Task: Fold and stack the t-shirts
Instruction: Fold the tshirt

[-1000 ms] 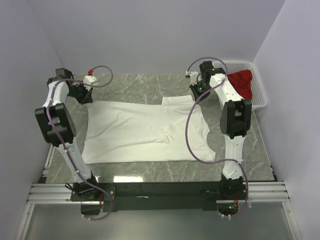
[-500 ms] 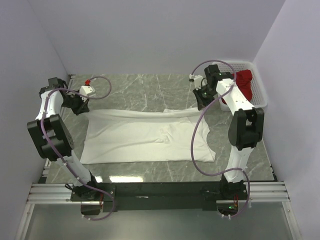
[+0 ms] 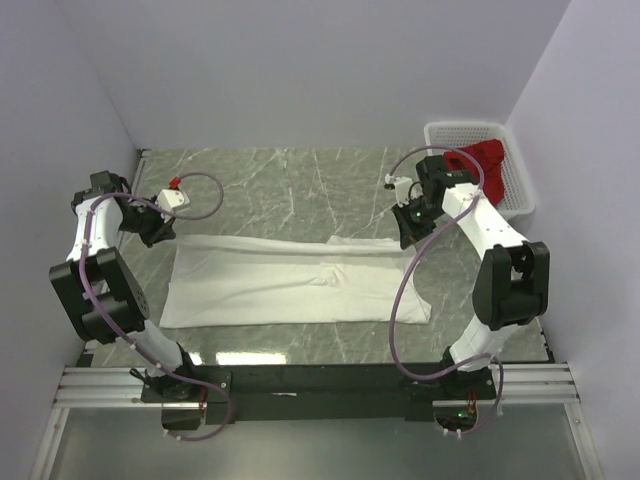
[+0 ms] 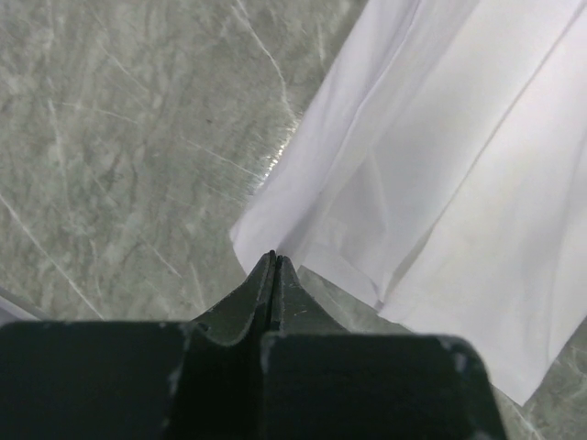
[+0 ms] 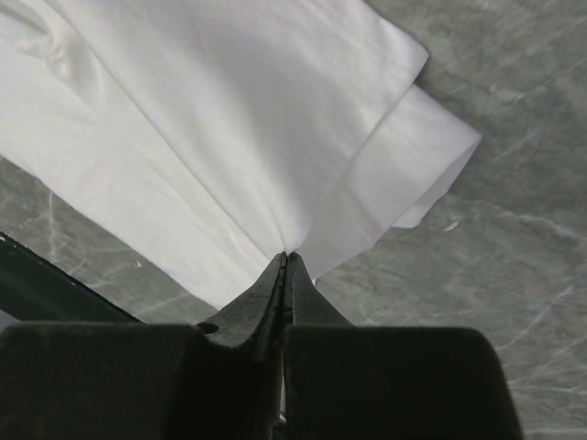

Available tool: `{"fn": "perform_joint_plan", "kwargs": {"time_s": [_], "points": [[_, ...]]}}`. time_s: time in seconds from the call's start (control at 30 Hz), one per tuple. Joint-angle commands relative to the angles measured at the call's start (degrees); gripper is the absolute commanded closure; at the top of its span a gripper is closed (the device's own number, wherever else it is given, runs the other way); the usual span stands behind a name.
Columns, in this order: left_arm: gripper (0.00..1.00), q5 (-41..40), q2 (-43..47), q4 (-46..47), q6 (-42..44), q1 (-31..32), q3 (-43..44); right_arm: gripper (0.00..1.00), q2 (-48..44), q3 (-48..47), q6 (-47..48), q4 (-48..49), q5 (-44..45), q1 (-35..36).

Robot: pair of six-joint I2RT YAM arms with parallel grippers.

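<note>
Nearest the arm bases, the white t-shirt [image 3: 290,290] lies flat on the marbled worktop [image 3: 300,185]. Its near edge is straight and well short of both pincers, and I take this half to be the base layer of a lengthwise fold. Further in, the shirt's far edge runs as a taut band between the two pincers.

The left pincer [image 4: 273,260] is clamped on one corner of that edge. In its wrist view the fingers meet with no gap, and the cloth fans out from their tips in long pleats, which suggests the corner is raised and under tension. The right pincer [image 5: 285,259] is likewise closed tight on the opposite end. A doubled flap of cloth, probably a sleeve, lies just ahead and to the right of its tips.

Gripping both ends at once looks meant to hold the edge straight so it can come over the flat half without bunching. I judge the first fold to be under way but not finished, because the held band sits over the far part of the shirt and has not yet reached its near edge.

Beyond the right pincer, well apart from it, the red t-shirt [image 3: 482,160] sits crumpled in the white basket [image 3: 462,127]. Nothing is stacked yet.
</note>
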State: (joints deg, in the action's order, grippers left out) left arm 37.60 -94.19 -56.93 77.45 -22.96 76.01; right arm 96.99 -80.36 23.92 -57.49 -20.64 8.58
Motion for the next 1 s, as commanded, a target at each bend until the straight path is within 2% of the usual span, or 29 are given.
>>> {"fn": "perform_joint_plan", "kwargs": {"time_s": [0.0,0.2,0.4,0.67,0.97], "points": [[1.00,0.4,2.8,-1.7,4.3,-1.0,-1.1,1.00,-3.0,2.6,0.2,1.9,-1.1,-0.3],[1.00,-1.6,3.6,-2.4,6.7,-1.8,-4.6,1.00,-2.9,7.6,0.1,3.5,-1.5,0.1],[1.00,-3.2,1.9,-0.4,5.4,-1.7,-8.2,1.00,-0.4,12.2,-0.5,6.3,-0.7,0.9],[0.99,-4.1,0.9,2.0,2.9,-1.7,-9.7,1.00,1.0,7.4,-0.4,4.5,0.5,0.9],[1.00,-4.0,2.5,-3.9,6.4,-2.4,-5.6,1.00,-2.7,6.3,1.0,1.0,1.9,0.8]]}}
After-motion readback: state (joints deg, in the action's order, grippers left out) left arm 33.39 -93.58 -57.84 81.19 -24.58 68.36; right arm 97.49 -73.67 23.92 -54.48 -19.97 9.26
